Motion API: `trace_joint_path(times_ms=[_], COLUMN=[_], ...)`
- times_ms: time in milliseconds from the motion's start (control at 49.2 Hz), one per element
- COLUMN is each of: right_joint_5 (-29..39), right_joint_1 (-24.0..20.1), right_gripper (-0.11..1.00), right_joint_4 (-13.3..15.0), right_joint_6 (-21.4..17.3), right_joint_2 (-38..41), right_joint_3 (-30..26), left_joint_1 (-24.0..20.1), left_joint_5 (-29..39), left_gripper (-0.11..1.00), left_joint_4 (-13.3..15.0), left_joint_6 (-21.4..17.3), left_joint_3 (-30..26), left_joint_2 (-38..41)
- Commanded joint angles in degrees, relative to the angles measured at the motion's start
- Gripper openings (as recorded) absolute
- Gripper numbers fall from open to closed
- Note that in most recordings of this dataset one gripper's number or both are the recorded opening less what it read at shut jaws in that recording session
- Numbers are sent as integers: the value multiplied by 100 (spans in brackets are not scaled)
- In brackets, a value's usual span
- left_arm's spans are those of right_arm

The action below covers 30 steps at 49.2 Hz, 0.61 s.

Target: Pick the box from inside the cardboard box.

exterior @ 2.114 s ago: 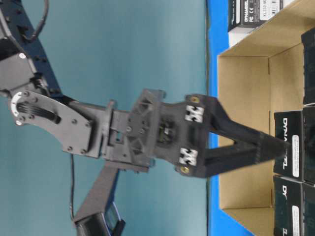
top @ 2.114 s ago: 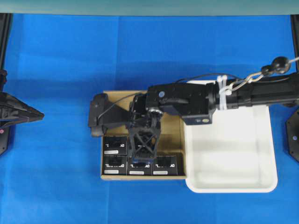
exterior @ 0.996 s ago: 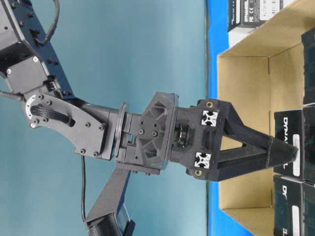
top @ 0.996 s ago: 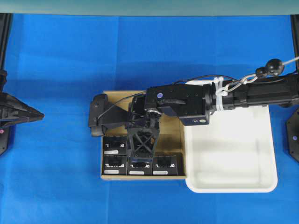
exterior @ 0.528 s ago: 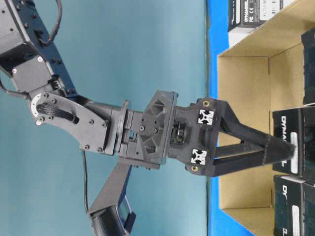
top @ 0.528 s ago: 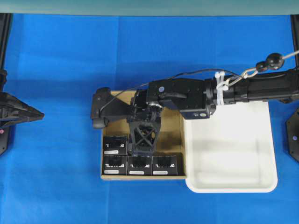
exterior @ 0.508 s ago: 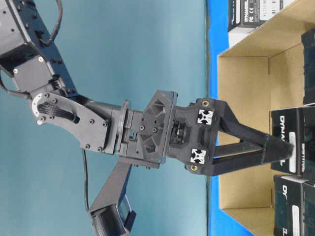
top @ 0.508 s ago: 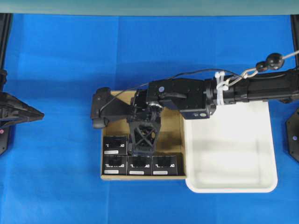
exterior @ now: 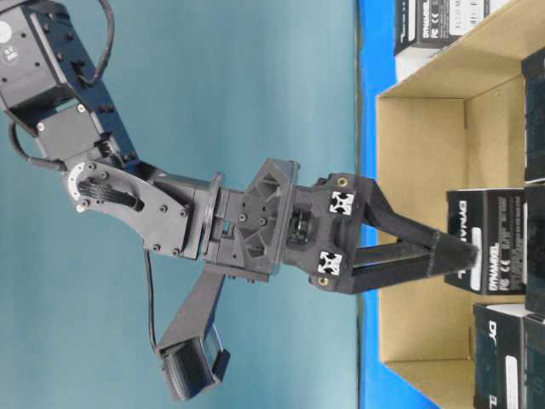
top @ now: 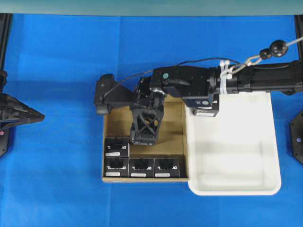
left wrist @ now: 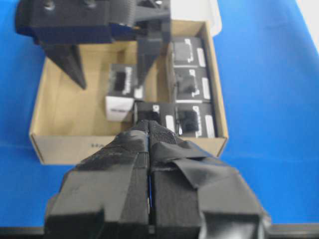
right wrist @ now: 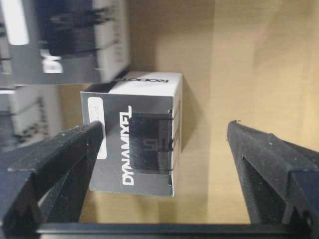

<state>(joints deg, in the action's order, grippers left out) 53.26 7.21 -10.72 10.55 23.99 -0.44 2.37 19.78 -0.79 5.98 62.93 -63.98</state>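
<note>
- Item: the box (right wrist: 132, 144), black with white DYNAMIXEL lettering. One end face is white and marked ROBOTIS.
- Orientation: in the right wrist view its long axis runs up and down the picture, parallel to the inner faces of the fingers. The lettering reads along that axis and the white end points to the top of the picture.
- Location: inside the cardboard box (top: 173, 142), on open brown floor and nearly corner to corner with another black box. In the overhead view the pincer above hides most of it.
- Container one: the cardboard box, brown with low walls, on the blue table (top: 57, 179).
- Contents of container one: four more black boxes (top: 141, 167) show from overhead. Three form a row along the lower wall and one sits above the leftmost, making an L.
- Container two: a white tray (top: 236, 156) just beside the carton's right wall.
- Right gripper (right wrist: 164, 129): reaches down into the carton from the right arm (top: 255, 82), with its jaws spread wide.
- Right gripper and the box: the box lies between its fingers (right wrist: 55, 164). It is close against the finger on the left of the wrist view and well apart from the other, so it is straddled, not clamped. Whether the near finger touches the box I cannot tell for sure.
- Left gripper (left wrist: 149, 149): its jaws are pressed together with nothing between them. It is parked at the table's left edge, well apart from the carton and pointing toward it.
</note>
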Motion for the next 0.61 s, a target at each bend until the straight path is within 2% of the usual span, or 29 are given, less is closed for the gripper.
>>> trace_joint_path(times_ms=[0, 386, 589], right_joint_5=[0, 26, 35], right_joint_1=[105, 334, 343], right_gripper=[98, 98, 98], right_joint_4=[35, 35, 35], right_joint_6=[70, 369, 396], right_joint_2=[18, 9, 18], right_joint_3=[0, 0, -18], left_joint_1=[-18, -18, -18], left_joint_5=[-35, -35, -26], left_gripper=[-7, -7, -7], left_joint_4=[-18, -18, -18], left_joint_6=[9, 9, 9], left_joint_3=[-62, -62, -62], left_joint_2=[62, 62, 53])
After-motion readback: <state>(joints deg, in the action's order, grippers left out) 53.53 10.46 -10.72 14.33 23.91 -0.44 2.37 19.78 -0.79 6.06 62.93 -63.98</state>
